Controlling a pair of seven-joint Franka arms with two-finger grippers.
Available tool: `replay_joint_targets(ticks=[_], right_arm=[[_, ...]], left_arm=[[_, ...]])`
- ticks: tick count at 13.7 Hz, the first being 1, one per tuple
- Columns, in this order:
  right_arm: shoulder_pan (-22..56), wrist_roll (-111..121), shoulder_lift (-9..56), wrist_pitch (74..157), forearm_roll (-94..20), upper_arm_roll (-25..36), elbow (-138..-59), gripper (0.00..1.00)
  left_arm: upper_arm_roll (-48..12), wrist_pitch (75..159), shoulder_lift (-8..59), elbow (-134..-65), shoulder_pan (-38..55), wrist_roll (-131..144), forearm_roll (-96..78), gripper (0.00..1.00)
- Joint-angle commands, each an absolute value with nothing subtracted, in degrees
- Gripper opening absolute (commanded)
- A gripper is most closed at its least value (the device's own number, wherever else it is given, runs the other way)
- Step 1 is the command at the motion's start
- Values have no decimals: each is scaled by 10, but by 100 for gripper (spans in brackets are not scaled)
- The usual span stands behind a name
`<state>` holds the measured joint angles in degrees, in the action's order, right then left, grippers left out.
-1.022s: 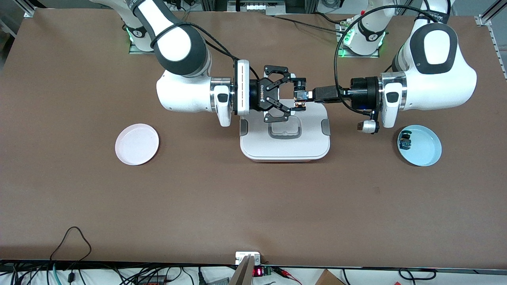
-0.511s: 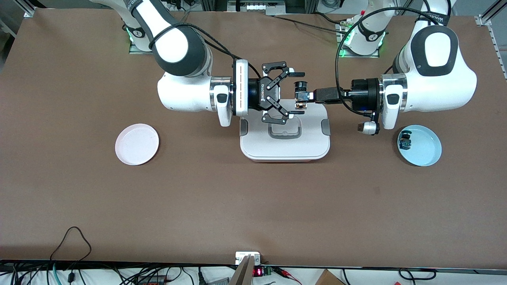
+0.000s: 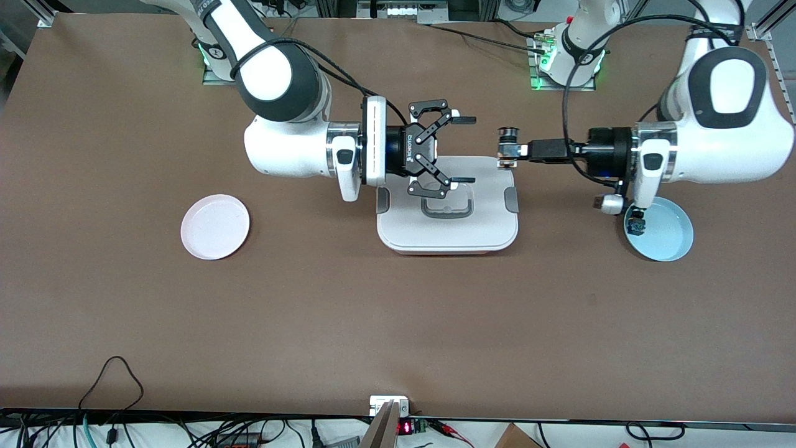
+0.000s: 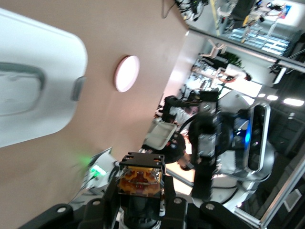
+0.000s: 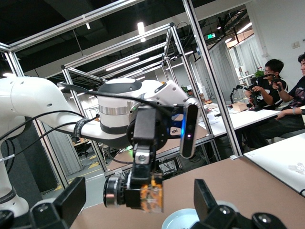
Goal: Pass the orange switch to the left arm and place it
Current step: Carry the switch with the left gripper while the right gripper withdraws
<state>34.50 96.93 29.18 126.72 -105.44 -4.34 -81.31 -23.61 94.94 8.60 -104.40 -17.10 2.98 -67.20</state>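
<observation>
While our left gripper (image 3: pixel 507 148) stays clamped on the orange switch (image 3: pixel 507 163) above the box (image 3: pixel 446 233) edge, our right gripper (image 3: pixel 463 149) waits spread over the lid. Item: bring switch away from those fingers, level, clear of the box.

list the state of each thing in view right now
left pincer: shut on the orange switch, over the box's edge
right pincer: open, holds nothing, over the box
box: lid on
pink plate: holds nothing
blue plate: holds the blue switch
</observation>
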Motion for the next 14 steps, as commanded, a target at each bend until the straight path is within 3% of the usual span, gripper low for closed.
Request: replay_joint_targets(ticks=[1,9,14], right_arm=[[346,964,284,1262,-1066,-20,-817,100],[336,965,267,1259,-1060,25,-861,100],[330,918,264,1126,-1021,103,-875,100]], left_arm=[[-240,889,78,-1025,-212,26,-582,0],[-239,816,78,-983,-253,37,-244,0],[-241,824,88,-986,-259,31,-14,0]])
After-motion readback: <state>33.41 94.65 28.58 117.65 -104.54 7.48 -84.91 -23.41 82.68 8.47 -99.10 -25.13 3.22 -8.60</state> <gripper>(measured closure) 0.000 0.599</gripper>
